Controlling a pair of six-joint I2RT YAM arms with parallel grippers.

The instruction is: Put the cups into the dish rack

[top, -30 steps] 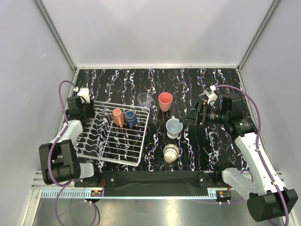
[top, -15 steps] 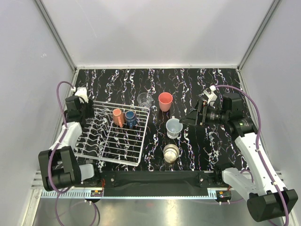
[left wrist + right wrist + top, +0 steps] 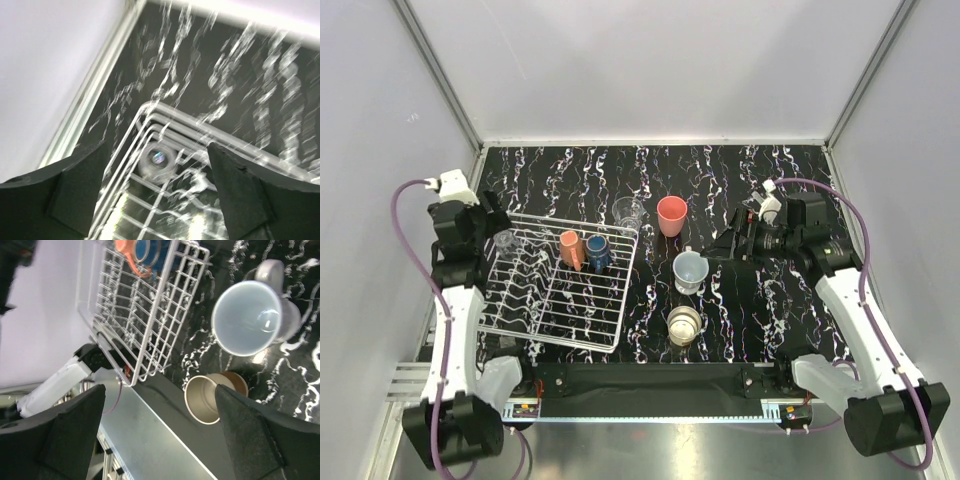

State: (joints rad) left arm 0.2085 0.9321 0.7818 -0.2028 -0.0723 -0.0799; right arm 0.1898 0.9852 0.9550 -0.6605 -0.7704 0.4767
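Observation:
The white wire dish rack [image 3: 582, 345] lies at the left. In it a salmon mug [image 3: 570, 248] and a dark blue cup [image 3: 598, 252] stand side by side, and a clear glass [image 3: 505, 240] sits in its far left corner. My left gripper [image 3: 488, 222] is open and empty above that glass [image 3: 157, 160]. On the table stand a second clear glass [image 3: 628, 212], a coral-red tumbler [image 3: 671, 215], a pale blue-white mug [image 3: 690, 270] and a beige cup [image 3: 684, 324]. My right gripper [image 3: 722, 247] is open and empty, just right of the pale mug [image 3: 247, 317].
The rack's rim [image 3: 200, 127] shows blurred in the left wrist view. The right wrist view shows the rack [image 3: 150, 305], the beige cup [image 3: 210, 397] and the table's near metal edge [image 3: 160, 440]. White walls close the table on the far, left and right sides.
My left arm has risen and drawn back from the rack's far left corner, where the clear glass now stands free. My right gripper has stayed beside the pale mug.

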